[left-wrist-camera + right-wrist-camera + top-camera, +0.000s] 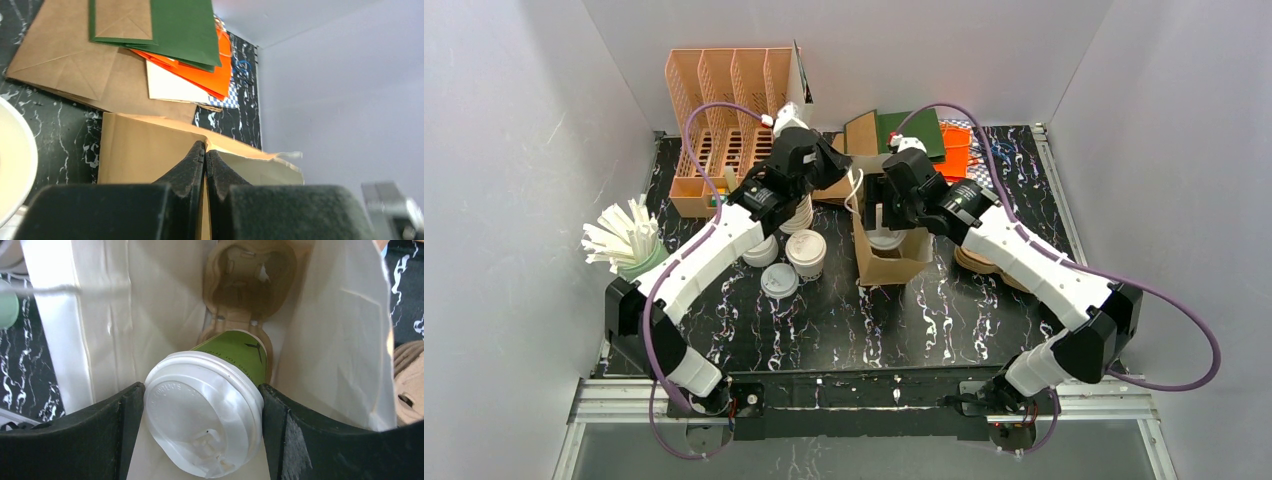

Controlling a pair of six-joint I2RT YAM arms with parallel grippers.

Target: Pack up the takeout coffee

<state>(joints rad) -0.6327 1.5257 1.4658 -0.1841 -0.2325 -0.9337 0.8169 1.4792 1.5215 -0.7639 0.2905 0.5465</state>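
A brown paper bag (894,262) stands open at mid table. My left gripper (205,150) is shut on the bag's top edge (145,155), pinching the paper wall. My right gripper (202,402) reaches down into the bag and is shut on a takeout coffee, a green-walled cup (237,352) with a white sip lid (200,415). Both fingers press the lid's rim. The cup hangs tilted just above a cardboard cup carrier (250,280) on the bag's floor. From above, the lid (886,238) shows below the right gripper (887,215). Another capped cup (806,252) stands left of the bag.
Loose white lids (778,281) and a cup stack (799,216) sit under the left arm. Straws in a green cup (627,243) are at the left, an orange rack (724,110) at back left. Flat green and orange bags (185,35) lie behind. Cardboard carriers (977,262) are under the right arm.
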